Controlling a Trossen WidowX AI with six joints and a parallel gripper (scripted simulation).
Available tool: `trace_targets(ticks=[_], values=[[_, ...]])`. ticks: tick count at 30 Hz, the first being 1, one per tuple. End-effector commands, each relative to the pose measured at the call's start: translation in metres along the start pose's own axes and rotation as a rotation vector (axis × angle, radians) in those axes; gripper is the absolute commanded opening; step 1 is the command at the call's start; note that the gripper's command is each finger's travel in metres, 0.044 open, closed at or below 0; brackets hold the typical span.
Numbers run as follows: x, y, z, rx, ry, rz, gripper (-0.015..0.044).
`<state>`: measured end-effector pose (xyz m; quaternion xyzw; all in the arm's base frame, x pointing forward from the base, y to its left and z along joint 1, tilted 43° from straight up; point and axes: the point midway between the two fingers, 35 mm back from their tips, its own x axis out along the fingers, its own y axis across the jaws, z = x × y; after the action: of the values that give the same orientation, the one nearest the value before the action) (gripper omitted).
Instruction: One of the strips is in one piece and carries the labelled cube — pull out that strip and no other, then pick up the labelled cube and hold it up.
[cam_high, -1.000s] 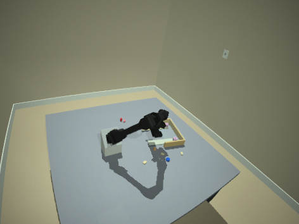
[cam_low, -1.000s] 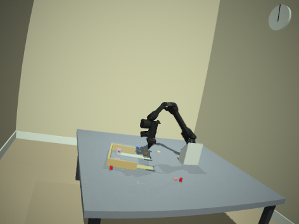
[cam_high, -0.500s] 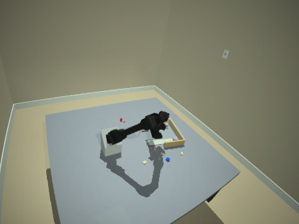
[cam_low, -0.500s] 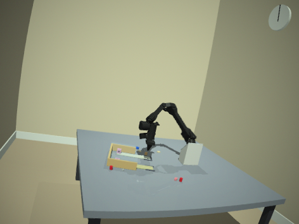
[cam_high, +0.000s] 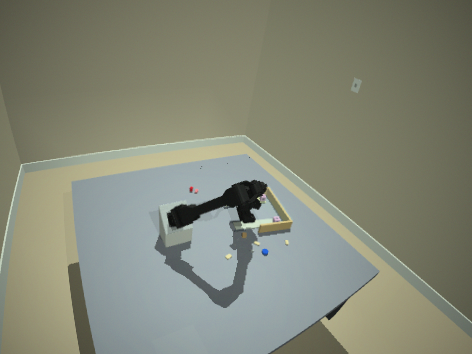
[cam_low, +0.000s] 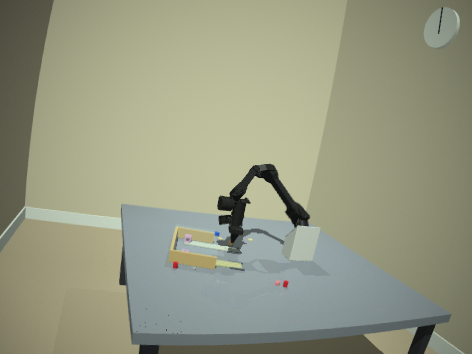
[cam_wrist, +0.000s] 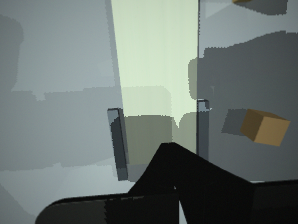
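Note:
A pale green strip (cam_high: 262, 223) (cam_low: 207, 246) (cam_wrist: 157, 50) runs out of the wooden frame (cam_high: 275, 227) (cam_low: 195, 259). No break shows in its visible part. A pink cube with a dark mark (cam_high: 276, 219) (cam_low: 188, 238) sits at its far end. A yellowish strip (cam_low: 229, 264) sticks out beside it; its inner part is hidden by the frame wall and the arm. A second pink cube (cam_high: 263, 198) (cam_low: 185, 251) is at that side. The cubes' marks are too small to read. My gripper (cam_low: 233, 242) (cam_wrist: 167, 149) is shut and empty, low over the pale strip's near end.
Dark rails (cam_wrist: 118, 145) flank the pale strip's near end. An orange block (cam_high: 244, 235) (cam_wrist: 272, 131) lies beside it. A blue piece (cam_high: 265, 252) (cam_low: 217, 233) and small cream pieces (cam_high: 228, 256) lie nearby. Red pieces (cam_high: 191, 189) (cam_low: 285, 284) lie across the table. The arm stands on a white block (cam_high: 175, 232) (cam_low: 302, 243).

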<state>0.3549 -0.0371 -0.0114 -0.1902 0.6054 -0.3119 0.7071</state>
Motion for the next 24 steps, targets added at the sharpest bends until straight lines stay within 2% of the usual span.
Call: trace_targets(ticks=[1,15,24], values=[[0.008,0.001,-0.002,-0.009,0.004,-0.005,0.0],[0.031,0.0,-0.002,-0.009,0.004,-0.008,0.0],[0.032,0.0,-0.002,-0.009,0.004,-0.008,0.0]])
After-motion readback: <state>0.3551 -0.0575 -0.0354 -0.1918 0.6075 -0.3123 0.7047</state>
